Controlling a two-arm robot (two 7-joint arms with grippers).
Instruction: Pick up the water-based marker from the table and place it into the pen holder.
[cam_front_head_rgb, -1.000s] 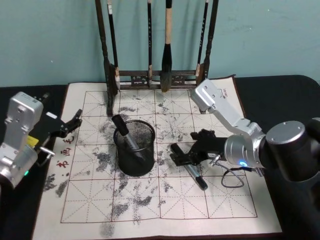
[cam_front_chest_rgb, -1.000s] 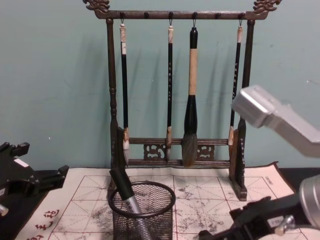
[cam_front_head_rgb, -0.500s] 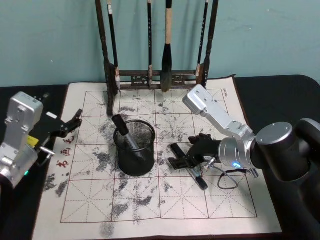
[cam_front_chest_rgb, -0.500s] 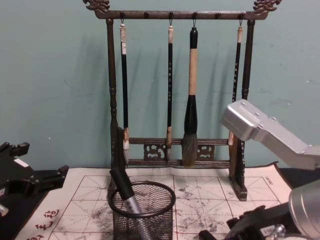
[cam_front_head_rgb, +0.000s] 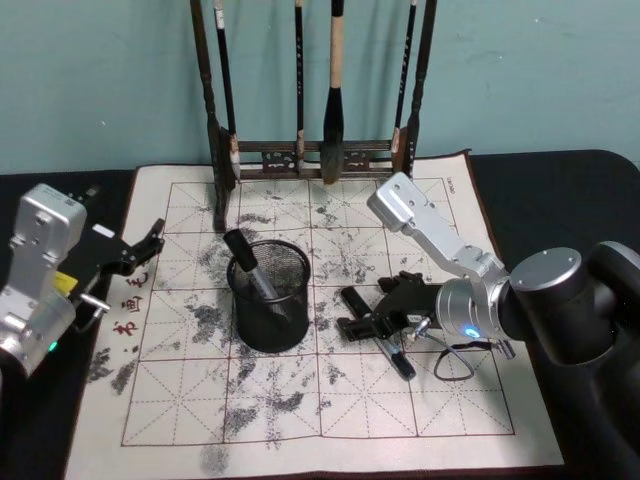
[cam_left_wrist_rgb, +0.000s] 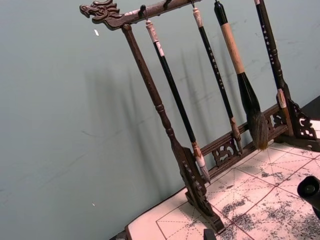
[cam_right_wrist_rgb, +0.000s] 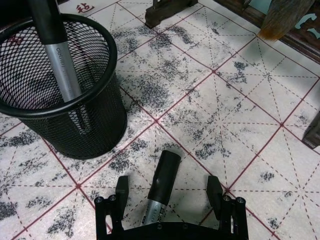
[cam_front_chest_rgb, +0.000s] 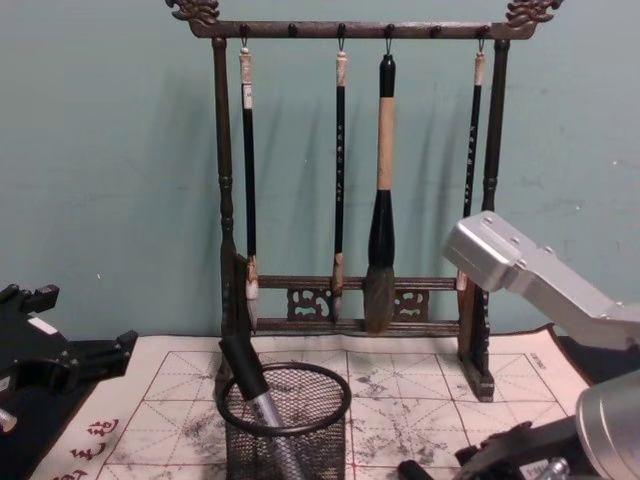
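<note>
One marker (cam_right_wrist_rgb: 162, 182), black cap, grey barrel, flat on mat (cam_front_head_rgb: 300, 420) | right gripper (cam_right_wrist_rgb: 167, 186) fingers spread wide astride it, clear of it | left gripper (cam_front_head_rgb: 146, 248) at mat's left edge, fingers apart, holding nothing

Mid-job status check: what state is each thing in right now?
Water-based marker: lying flat on the mat, not gripped.
Right gripper: open, fingers either side of the marker.
Pen holder: upright, second marker leaning inside.
Left gripper: parked at the mat's left edge.
Brush rack: upright, four brushes hanging.

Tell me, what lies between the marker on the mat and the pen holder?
Only bare, ink-stained mat separates marker and holder, per the right wrist view.
</note>
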